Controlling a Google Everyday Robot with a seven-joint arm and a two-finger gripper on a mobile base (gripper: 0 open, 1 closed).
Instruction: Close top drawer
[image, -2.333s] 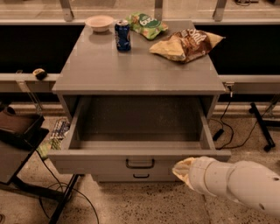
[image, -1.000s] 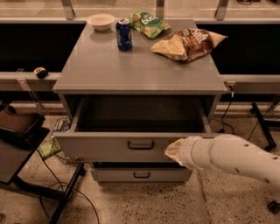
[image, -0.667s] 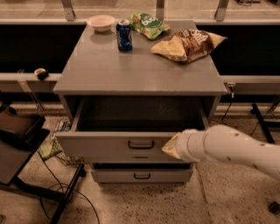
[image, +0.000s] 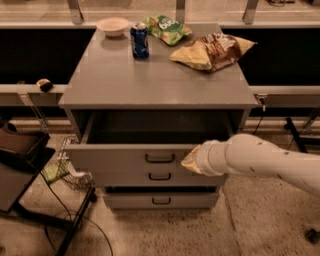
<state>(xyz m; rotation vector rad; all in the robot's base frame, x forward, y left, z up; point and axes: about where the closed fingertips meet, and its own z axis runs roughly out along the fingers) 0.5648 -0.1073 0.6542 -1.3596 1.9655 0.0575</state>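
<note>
The top drawer (image: 125, 156) of the grey cabinet is partly open, its front panel with a small black bar handle (image: 160, 158) standing about halfway out from the cabinet body. The dark inside of the drawer shows above the panel. My gripper (image: 191, 160) is at the end of the white arm (image: 265, 161) that comes in from the right. It is pressed against the right part of the top drawer's front, just right of the handle.
Two shorter drawers (image: 159, 176) sit below, the lowest (image: 161, 200) near the floor. On the cabinet top (image: 115, 75) stand a blue can (image: 139, 41), a white bowl (image: 113, 26), a green bag (image: 167, 28) and a chip bag (image: 212, 51). A dark stand and cables (image: 30, 190) are at the left.
The top drawer has slid back into the cabinet, from wide open to about half open. My gripper has moved left and forward with the drawer front.
</note>
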